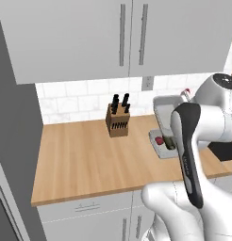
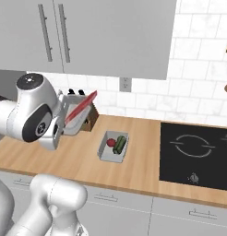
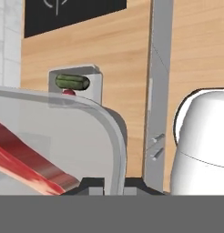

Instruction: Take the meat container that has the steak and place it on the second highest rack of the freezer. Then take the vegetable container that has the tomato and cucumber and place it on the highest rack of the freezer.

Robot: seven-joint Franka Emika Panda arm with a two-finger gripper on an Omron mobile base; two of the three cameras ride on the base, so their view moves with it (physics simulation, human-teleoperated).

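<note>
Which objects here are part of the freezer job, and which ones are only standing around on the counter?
Part of the job:
- meat container, lifted and tilted, held by the hand
- steak in it
- vegetable container on the counter
- tomato and cucumber in it

Only standing around:
- knife block
- cooktop
- wall cabinets

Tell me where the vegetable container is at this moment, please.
The vegetable container sits on the wooden counter, left of the black cooktop in the right base view, in front and to the right of the knife block, holding the tomato and cucumber.
</note>
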